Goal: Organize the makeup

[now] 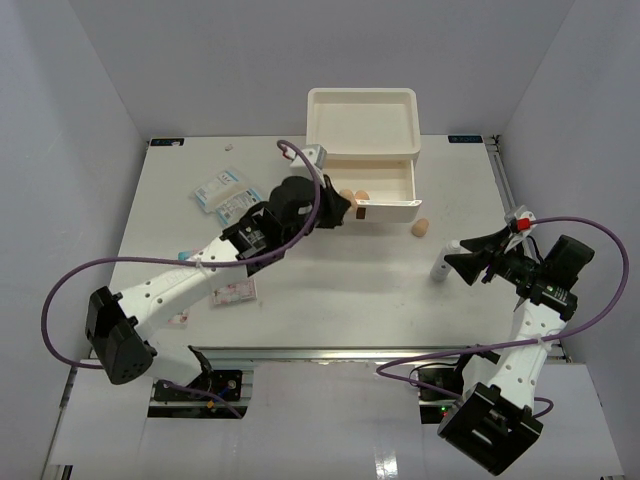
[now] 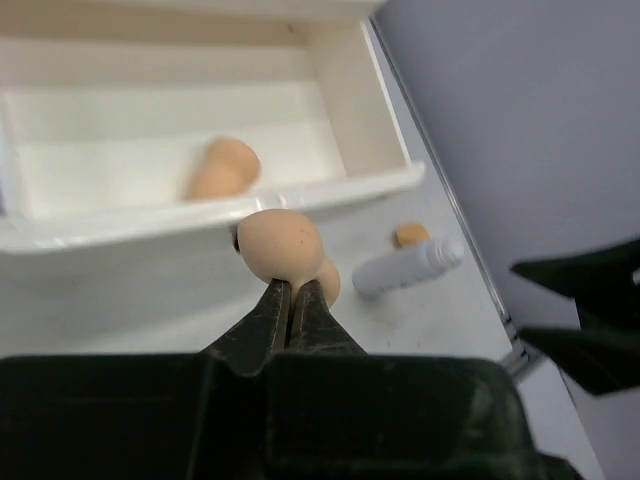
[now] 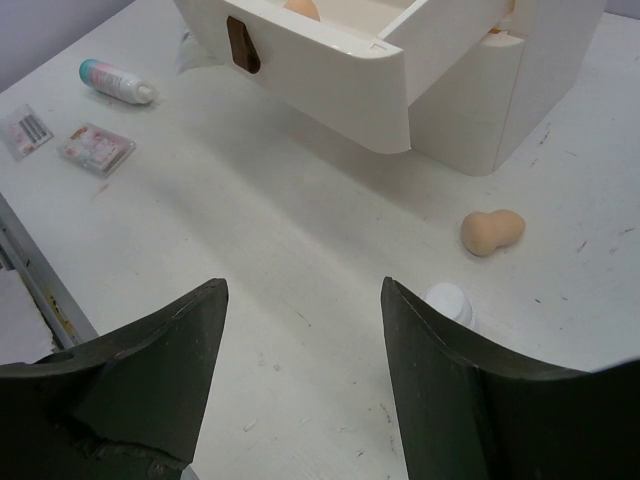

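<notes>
The white table (image 1: 350, 290) bears a drawer box (image 1: 362, 120), a tan sponge (image 1: 421, 227), a white tube (image 1: 439, 268) and clear packets (image 1: 222, 196).

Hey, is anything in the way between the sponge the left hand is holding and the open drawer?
Nothing visible blocks it. The sponge in the left hand hangs at the front wall of the drawer, which is open, with another sponge lying inside.

Stood at the far middle of a scuffed white surface (image 1: 330, 275) as a white drawer box (image 1: 362, 120), one drawer (image 1: 392, 209) pulled out toward the near side, brown handle (image 1: 358, 210) on its front. Closed in by pale grey walls (image 1: 60, 120).
</notes>
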